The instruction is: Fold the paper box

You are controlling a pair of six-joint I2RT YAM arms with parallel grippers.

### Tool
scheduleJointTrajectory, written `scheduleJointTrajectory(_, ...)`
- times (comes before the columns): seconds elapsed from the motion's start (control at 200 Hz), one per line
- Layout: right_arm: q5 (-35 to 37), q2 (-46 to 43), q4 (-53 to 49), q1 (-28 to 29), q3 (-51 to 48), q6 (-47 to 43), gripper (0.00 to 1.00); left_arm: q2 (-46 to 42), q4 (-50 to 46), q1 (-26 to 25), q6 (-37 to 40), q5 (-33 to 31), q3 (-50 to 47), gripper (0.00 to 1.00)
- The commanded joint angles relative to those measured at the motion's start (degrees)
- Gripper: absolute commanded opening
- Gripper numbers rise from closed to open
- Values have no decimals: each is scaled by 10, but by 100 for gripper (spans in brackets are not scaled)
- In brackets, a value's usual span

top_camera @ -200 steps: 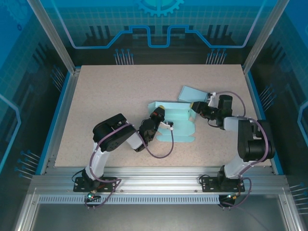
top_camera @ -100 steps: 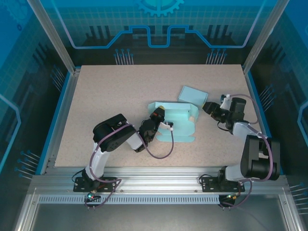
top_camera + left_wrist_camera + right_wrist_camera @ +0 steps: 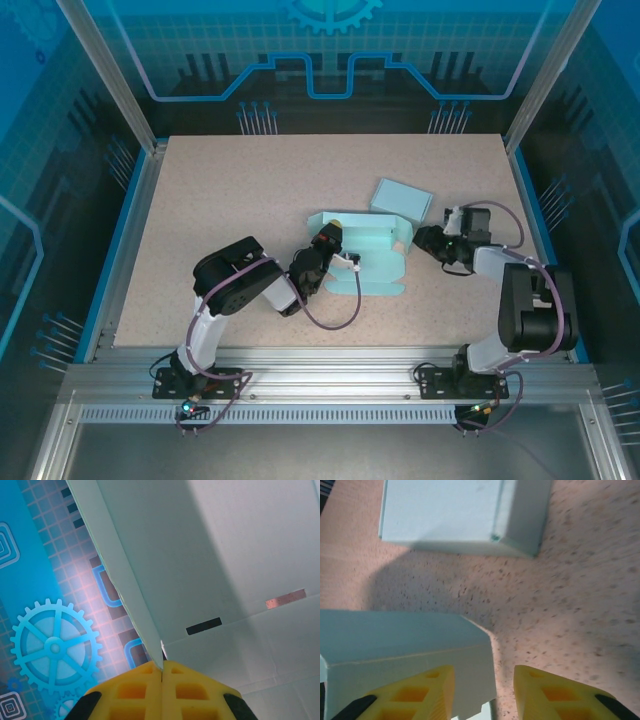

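Yellow-fingered right tool (image 3: 424, 240) has returned beside box (image 3: 366, 256).

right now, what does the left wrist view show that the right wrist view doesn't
Left wrist: left gripper shut on a thin edge of the paper box, a black slot in its panel, the gear-patterned wall behind.
Right wrist: right gripper open beside a box flap, the speckled table, a separate folded piece lying flat.
Both: pale paper and yellow fingers.

Paper box (image 3: 372, 262) lies mid-worktop (image 3: 220, 190), smaller folded piece (image 3: 401, 196) behind it to the right; left gripper (image 3: 340, 252) on its left, right gripper (image 3: 421, 239) opposite.
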Motion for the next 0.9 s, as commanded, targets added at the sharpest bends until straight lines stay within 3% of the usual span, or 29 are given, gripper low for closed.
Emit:
scheduleJointTrajectory(0.0,18,-7,7,24,-8,-24,40,7,-30,-7,8,-3,-9,0)
scheduleJointTrajectory(0.67,43,-21,54,93,-12,-69,52,10,-30,-8,16,5,-6,0)
scheduleJointTrajectory(0.89,82,1,76,115,6,-77,52,11,-30,-8,16,7,-5,0)
